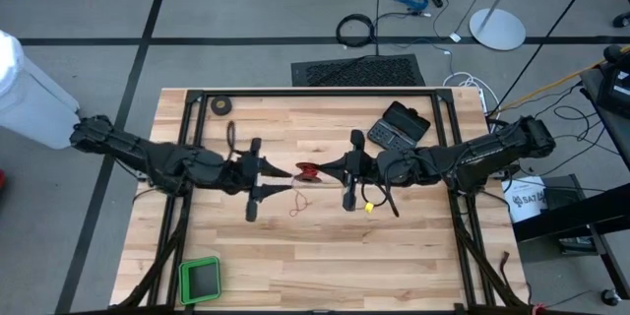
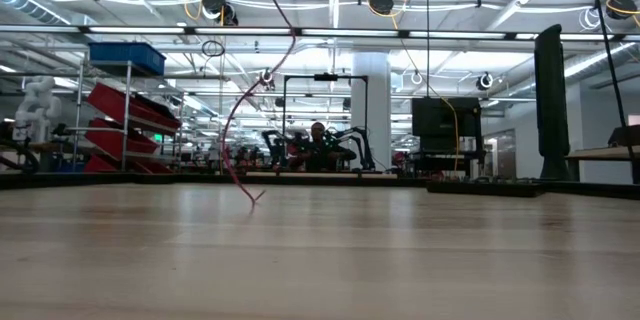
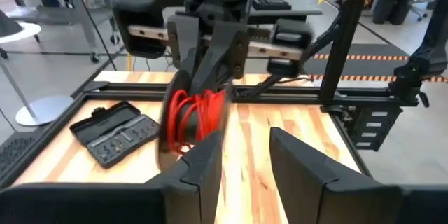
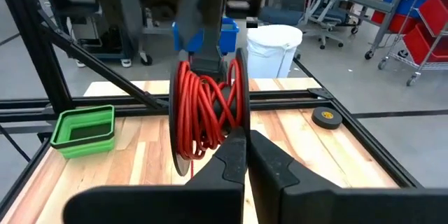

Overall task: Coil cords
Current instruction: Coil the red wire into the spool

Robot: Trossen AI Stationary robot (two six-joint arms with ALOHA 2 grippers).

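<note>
Reel [image 4: 208, 105] pinched at its rim by right end effector [image 4: 245, 155], fingers clenched on it, above desk [image 1: 325, 256] centre. Left end effector [image 3: 245, 155] just beside it on the opposite side, fingers parted, grasping nothing. Red wire [image 4: 199, 112] is bunched loosely on the reel; a free tail [image 2: 250, 100] hangs down and its end touches the desk. Risk, as I judge it: edge-only grip lets the reel twist or slip out; loose turns could spill off the flange; dangling tail could snag on the left fingers [image 3: 203, 171] or drag. Tool case [image 1: 399, 125] and tape roll [image 1: 222, 106] lie well apart.
</note>
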